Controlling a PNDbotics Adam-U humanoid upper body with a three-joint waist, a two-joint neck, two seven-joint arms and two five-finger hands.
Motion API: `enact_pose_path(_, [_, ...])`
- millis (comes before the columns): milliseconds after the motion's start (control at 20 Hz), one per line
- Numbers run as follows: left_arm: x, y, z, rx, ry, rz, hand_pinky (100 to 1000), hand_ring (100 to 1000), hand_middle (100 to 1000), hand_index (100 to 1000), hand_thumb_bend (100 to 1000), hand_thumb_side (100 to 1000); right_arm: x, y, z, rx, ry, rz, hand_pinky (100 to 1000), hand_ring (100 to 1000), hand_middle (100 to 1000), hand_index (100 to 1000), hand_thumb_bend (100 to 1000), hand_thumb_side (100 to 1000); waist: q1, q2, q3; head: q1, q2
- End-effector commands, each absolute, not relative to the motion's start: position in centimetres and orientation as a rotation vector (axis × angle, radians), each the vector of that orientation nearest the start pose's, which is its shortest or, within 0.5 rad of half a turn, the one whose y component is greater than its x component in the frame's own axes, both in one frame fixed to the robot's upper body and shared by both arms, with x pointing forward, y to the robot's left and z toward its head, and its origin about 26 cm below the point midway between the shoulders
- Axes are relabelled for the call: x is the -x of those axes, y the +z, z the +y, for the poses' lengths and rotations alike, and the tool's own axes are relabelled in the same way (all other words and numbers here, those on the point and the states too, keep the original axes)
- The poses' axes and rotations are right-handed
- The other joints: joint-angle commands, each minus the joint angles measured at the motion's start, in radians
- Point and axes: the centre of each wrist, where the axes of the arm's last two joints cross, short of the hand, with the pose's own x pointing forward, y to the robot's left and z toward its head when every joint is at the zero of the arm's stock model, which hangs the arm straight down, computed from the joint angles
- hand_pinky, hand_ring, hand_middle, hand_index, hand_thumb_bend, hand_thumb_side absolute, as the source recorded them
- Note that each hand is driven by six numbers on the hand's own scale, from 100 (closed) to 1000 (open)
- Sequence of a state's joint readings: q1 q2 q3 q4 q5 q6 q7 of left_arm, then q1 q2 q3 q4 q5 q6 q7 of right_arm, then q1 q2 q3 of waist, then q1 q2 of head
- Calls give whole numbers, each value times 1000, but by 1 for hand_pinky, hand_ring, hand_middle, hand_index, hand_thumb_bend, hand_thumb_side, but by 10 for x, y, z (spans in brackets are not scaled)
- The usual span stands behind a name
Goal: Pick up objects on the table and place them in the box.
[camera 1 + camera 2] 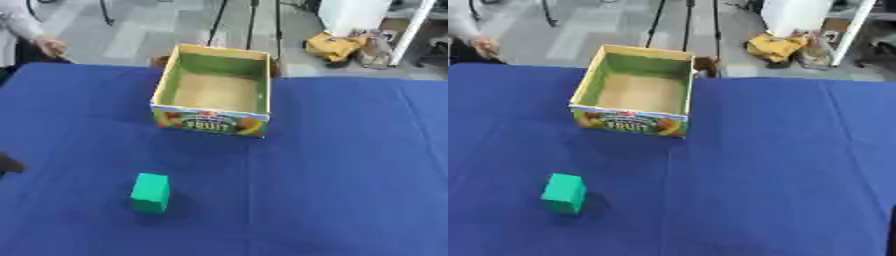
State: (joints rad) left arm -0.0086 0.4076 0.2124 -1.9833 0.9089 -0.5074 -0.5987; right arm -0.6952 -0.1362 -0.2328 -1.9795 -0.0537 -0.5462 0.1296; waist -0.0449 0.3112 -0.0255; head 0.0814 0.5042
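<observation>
Block (150, 192) stands on the desk (350, 175), just right of the left hand (9, 164), whose fingers I cannot tell; approach from above, then carry it forward to the empty box (213, 90).

Colours before us

We see a green block (150, 192) on a blue cloth (350, 175), and a box (213, 90) green inside, with a yellow rim and fruit print.

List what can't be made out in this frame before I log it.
- Left hand: a dark sliver at the left eye view's left edge, fingers cut off.
- Right hand: only a dark sliver at the right eye view's right edge.
- Box label: blurred except the word FRUIT.
- Green block: far faces hidden by itself.
</observation>
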Motion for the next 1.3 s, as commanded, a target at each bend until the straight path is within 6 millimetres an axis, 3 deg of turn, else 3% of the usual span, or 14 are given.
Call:
enact_pose_path(50, [-254, 159, 358, -599, 833, 3198, 690, 721, 803, 930, 100, 863, -313, 316, -248, -18, -239, 3030, 793, 836, 594, 844, 100, 802, 2, -21, -1, -1, -5])
enact_pose_path(450, [-246, 171, 380, -203, 1198, 3127, 723, 720, 801, 968, 100, 798, -313, 315, -248, -21, -243, 3033, 790, 833, 593, 842, 100, 813, -1, -28, -4, -37, 57])
enact_pose_path(1050, [-250, 203, 389, 195, 1588, 2943, 797, 787, 848, 1000, 100, 746, -313, 312, -249, -29, -263, 3043, 791, 833, 590, 842, 100, 809, 0, -36, -5, -38, 68])
enact_pose_path(1300, [-252, 212, 388, 324, 1902, 2747, 862, 852, 911, 1000, 100, 783, -314, 310, -250, -37, -276, 3053, 797, 839, 582, 844, 100, 774, 5, -37, -7, -16, 62])
